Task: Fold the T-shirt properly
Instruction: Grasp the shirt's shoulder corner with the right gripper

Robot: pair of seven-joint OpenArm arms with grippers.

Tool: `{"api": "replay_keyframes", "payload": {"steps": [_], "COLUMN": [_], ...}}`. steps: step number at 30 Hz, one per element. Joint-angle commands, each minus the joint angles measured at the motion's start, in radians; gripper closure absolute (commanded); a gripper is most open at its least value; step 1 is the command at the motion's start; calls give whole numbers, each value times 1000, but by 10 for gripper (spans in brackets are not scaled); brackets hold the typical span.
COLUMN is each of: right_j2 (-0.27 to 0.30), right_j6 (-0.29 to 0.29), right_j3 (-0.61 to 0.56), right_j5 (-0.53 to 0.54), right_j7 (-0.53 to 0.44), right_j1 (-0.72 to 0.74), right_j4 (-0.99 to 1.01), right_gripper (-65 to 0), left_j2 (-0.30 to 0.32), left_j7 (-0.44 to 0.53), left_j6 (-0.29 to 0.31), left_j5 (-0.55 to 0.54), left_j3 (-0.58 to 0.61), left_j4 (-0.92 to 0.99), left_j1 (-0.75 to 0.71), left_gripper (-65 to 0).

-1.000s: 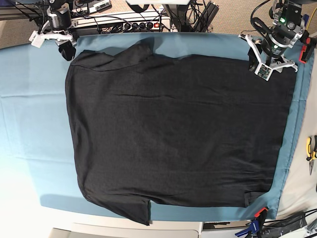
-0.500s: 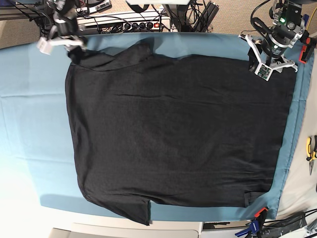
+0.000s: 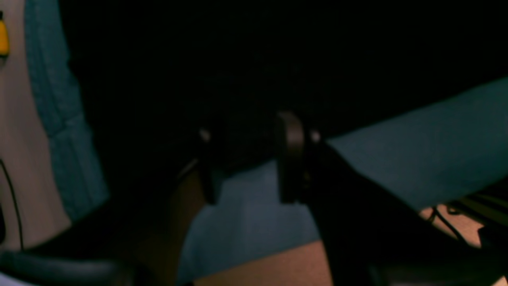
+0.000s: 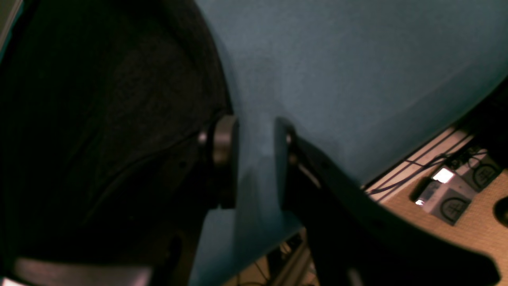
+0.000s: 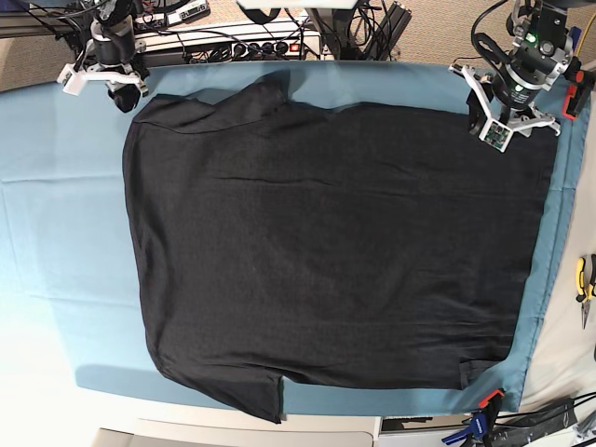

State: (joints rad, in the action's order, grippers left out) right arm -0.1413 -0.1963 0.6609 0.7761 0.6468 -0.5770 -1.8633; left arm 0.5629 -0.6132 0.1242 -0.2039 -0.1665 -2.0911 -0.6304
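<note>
Hovering with jaws parted and empty, left gripper and right gripper must next pinch the flat T-shirt's far edge.

Premises: a robotics lab or workshop bench. Evidence: a power strip with tangled cables at 12 o'clock, pliers at 3 o'clock, and clamps pinning the teal table cloth at 5 o'clock.
</note>
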Motion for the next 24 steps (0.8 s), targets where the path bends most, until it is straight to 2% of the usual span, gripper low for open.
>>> {"api": "replay_keyframes", "payload": {"steps": [1, 4, 7, 9, 16, 24], "right_j2": [3, 13, 29, 31, 31, 31], "right_j6": [-6, -27, -113, -150, -193, -193], "right_j3": [1, 1, 1, 1, -15, -25], "right_j5": [25, 83, 149, 182, 258, 233], "right_j7": [-10, 1, 31, 58, 132, 135], "right_j1": [2, 35, 65, 76, 39, -25], "right_j4": [26, 163, 262, 289, 276, 164], "right_gripper": [-163, -163, -163, -163, -163, -163], "left_j2": [13, 13, 13, 13, 13, 13], "left_j7": [14, 13, 6, 7, 7, 7], "left_j6": [-6, -6, -6, -6, -6, -6], "left_j5": [1, 1, 1, 1, 1, 1], "left_j3": [-6, -6, -6, -6, -6, -6], "left_j4": [-15, -15, -15, -15, -15, -15], "left_j1": [6, 10, 9, 6, 7, 7], "left_gripper": [-208, -208, -208, -208, -208, -208]}}
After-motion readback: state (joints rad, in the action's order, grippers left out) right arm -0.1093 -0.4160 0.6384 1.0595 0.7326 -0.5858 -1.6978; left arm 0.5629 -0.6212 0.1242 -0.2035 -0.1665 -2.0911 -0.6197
